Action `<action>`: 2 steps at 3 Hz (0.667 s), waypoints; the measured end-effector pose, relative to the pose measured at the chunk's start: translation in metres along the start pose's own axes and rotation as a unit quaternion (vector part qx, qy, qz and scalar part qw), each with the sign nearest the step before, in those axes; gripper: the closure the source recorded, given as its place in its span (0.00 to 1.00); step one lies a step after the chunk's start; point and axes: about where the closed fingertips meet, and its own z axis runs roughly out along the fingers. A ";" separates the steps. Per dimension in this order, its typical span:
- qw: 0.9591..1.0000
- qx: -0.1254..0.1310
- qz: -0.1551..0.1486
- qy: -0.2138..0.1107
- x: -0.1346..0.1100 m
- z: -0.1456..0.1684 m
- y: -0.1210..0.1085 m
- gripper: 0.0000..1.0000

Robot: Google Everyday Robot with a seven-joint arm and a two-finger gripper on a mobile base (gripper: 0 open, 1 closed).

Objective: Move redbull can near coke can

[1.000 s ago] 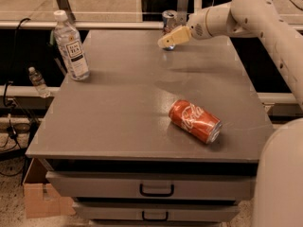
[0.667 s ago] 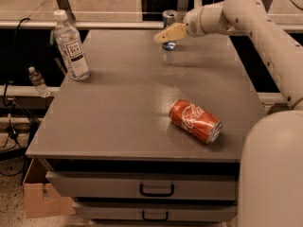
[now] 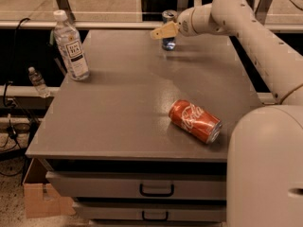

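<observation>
Gripper [image 3: 161, 31] at the upright redbull can [image 3: 168, 43] — coke can [image 3: 194, 121] lies well apart.

On the table [image 3: 118, 98], the redbull can [image 3: 168, 42] stands at twelve o'clock by the far edge, with the gripper [image 3: 157, 32] reaching in from its three o'clock. The coke can [image 3: 195, 121] lies at four o'clock, and the water bottle [image 3: 71, 46] stands at ten.

Tan gripper [image 3: 160, 31], at the far edge of the grey table [image 3: 118, 103], covers the mid-band of the slim blue-and-silver metal can [image 3: 168, 43]. White robot body [image 3: 265, 174] hides the table's near right corner; bottom edge crops the lowest drawer [image 3: 151, 214].
</observation>
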 end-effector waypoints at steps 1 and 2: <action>1.000 -0.005 0.013 0.003 0.004 0.003 0.007 0.40; 1.000 -0.016 0.014 -0.004 -0.002 0.002 0.015 0.64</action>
